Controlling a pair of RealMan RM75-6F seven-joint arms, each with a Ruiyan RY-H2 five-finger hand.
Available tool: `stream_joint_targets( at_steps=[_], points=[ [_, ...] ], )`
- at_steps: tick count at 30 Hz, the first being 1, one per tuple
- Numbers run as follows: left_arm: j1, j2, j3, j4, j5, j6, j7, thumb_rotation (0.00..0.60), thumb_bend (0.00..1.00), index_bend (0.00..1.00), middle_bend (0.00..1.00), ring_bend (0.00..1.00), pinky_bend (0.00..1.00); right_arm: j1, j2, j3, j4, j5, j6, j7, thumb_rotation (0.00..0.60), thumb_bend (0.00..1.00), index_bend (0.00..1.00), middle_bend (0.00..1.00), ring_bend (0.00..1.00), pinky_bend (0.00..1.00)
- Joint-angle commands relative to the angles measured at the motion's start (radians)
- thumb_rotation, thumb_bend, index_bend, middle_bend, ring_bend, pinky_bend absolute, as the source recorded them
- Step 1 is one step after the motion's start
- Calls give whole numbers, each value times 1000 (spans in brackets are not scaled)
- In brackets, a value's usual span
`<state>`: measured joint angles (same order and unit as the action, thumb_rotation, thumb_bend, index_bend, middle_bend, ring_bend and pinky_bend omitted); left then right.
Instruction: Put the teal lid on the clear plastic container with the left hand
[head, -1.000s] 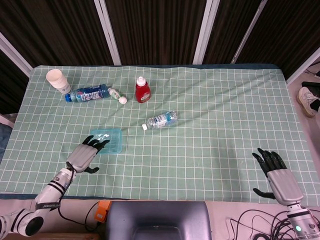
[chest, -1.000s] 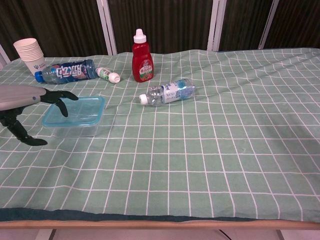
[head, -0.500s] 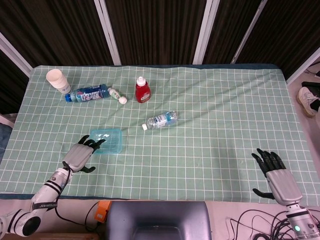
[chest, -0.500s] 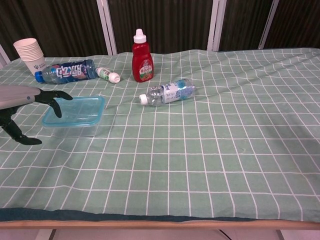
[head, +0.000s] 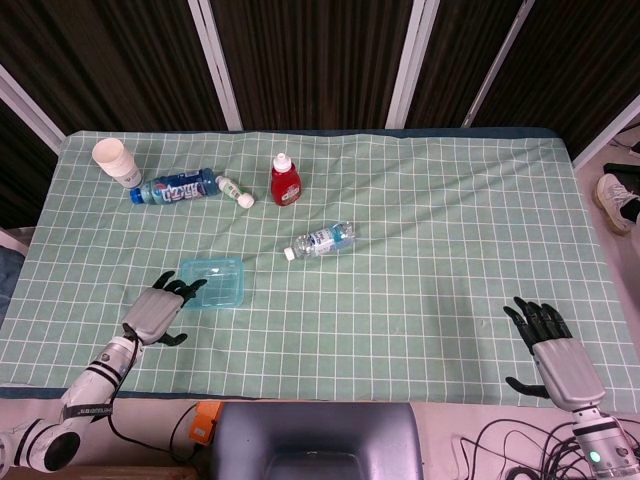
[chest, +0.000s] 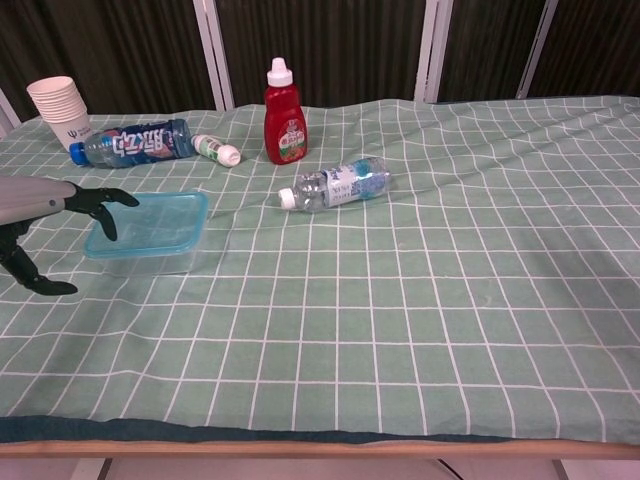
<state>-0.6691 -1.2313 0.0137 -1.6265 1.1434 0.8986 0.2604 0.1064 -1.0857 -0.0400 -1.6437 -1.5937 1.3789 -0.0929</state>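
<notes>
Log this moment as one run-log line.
lid: on container | left hand: open, beside it | right hand: open, idle
</notes>
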Motion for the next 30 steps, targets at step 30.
stream_joint_targets(
  at_steps=[30],
  points=[
    [9, -25, -92, 43, 55, 79, 7, 600, 237, 0, 247, 108, 17, -3, 2, -2, 1, -5, 7, 2, 600, 185, 0, 0, 0, 0]
  ],
)
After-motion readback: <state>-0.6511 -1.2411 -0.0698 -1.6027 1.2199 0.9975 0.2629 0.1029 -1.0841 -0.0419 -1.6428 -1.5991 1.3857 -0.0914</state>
